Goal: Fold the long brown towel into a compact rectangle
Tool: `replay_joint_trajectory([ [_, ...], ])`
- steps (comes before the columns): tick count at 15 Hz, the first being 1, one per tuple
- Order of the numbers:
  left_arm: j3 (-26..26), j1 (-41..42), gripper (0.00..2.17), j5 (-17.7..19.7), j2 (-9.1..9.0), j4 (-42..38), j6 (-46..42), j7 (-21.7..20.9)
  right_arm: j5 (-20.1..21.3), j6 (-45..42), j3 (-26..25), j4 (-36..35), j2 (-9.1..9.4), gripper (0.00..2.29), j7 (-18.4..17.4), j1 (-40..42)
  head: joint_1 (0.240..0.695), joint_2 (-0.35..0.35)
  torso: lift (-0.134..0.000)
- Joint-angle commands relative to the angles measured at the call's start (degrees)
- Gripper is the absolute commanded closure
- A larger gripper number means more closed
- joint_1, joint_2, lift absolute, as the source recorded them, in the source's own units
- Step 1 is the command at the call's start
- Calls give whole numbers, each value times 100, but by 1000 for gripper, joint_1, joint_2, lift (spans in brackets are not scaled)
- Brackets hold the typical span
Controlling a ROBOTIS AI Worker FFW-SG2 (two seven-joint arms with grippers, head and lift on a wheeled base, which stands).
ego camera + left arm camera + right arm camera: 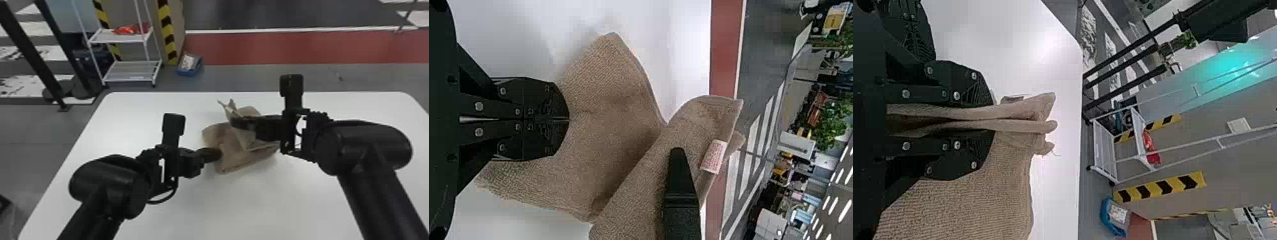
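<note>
Two fingers (536, 100) of the left gripper (569, 120) are closed together, with no cloth to be seen between them, and their tips are against the towel (236, 154) near its left side. The right gripper (991, 119) has its fingers closed on a doubled-over part of the same towel, and a few folded ends poke out past the tips. That held part stands up off the rest at a slant, with a white label (713, 156) near its raised corner. Under it, the lower part is spread on the worktop (249, 204), a bit toward the far side, with its corners loose and its outline lopsided. The folding looks partly done to me: the towel sits in a short, overlapping bundle rather than stretched out long. It isn't a rectangle yet, though. What's left, I'd say, is to bring the lifted part down over the lower one, match the edges, tuck in the stray corners and press the whole thing flat. The left gripper seems well placed to steady the base for that. Both grippers then have to come clear of the cloth.
</note>
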Motion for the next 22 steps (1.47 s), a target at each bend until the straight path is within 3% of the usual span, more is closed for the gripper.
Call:
replay_joint_trajectory([
  [1,8,-18,1325,0,0,35,-22,-11,12,-64,38,76,5,940,0,44,695,91,-123],
  [4,-9,-27,1325,9,0,70,-22,-20,38,-222,108,243,5,910,-9,44,695,95,-123],
  [6,-9,-18,1325,9,0,70,-22,-28,29,-380,126,270,5,353,0,53,695,96,-123],
  [8,-18,-9,1328,9,0,62,-22,-28,-76,-679,135,278,5,167,26,53,695,97,-123],
  [11,-44,8,1328,18,0,62,-4,-28,-243,-890,82,129,5,164,114,229,695,101,-123],
  [15,122,290,1325,132,44,-290,48,-28,-358,-433,-401,-785,5,117,211,747,695,96,-123],
  [19,1072,826,1325,747,167,-1670,1367,-37,-454,411,-1157,-1655,-325,130,633,1248,695,68,-123],
  [20,1221,958,1325,809,194,-1934,1736,-28,-551,463,-1315,-1743,-395,151,721,1372,695,64,-123],
  [22,1335,1213,1325,800,185,-2188,1666,-28,-700,481,-1553,-1972,-501,265,826,1618,695,52,-123],
])
